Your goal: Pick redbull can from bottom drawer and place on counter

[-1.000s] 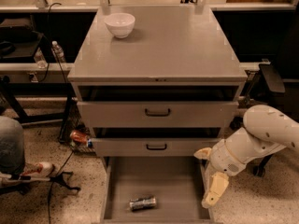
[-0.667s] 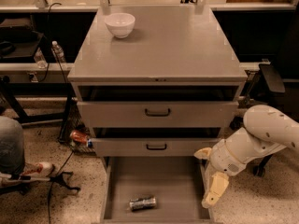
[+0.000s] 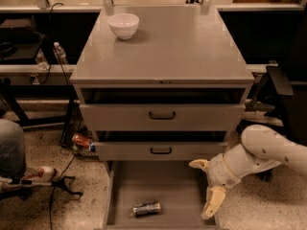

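The redbull can (image 3: pixel 146 208) lies on its side near the front of the open bottom drawer (image 3: pixel 168 181), left of centre on the grey floor. My gripper (image 3: pixel 207 183) hangs over the drawer's right side, about a can's length to the right of the can and a little above it. Its two cream fingers (image 3: pixel 213 202) are spread apart with nothing between them, so it is open. The white arm comes in from the right. The counter (image 3: pixel 168 51) is the flat grey cabinet top above.
A white bowl (image 3: pixel 123 25) sits at the counter's back left. The two upper drawers (image 3: pixel 162 115) stand slightly pulled out. A reddish-orange object (image 3: pixel 81 140) lies left of the cabinet, near cables. A black chair (image 3: pixel 280 87) stands to the right.
My gripper has shifted slightly left and down, over the drawer's right side. The can has not moved.
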Controlling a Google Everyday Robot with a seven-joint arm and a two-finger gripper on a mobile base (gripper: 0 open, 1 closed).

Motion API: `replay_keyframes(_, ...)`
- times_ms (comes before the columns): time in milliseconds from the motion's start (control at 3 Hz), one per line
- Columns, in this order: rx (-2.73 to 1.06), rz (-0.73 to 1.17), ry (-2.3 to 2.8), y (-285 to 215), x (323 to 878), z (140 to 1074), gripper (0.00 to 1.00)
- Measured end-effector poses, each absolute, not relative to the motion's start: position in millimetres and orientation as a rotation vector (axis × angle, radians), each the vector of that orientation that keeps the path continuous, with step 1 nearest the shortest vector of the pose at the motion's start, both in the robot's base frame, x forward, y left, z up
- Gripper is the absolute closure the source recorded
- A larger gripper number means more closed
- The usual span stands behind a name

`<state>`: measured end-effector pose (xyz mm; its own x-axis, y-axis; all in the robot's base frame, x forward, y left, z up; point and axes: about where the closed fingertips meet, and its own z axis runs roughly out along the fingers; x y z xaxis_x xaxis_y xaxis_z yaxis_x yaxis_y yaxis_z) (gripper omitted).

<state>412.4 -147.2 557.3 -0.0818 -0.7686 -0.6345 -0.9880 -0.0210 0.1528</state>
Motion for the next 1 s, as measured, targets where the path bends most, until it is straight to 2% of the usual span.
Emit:
replay_keyframes(333, -1.843, 0.899, 1.747, -138.6, 410.4, 511.3, 0.0)
replay_keyframes(1000, -1.873, 0.89, 1.725, -126.7, 417.3, 490.9, 0.0)
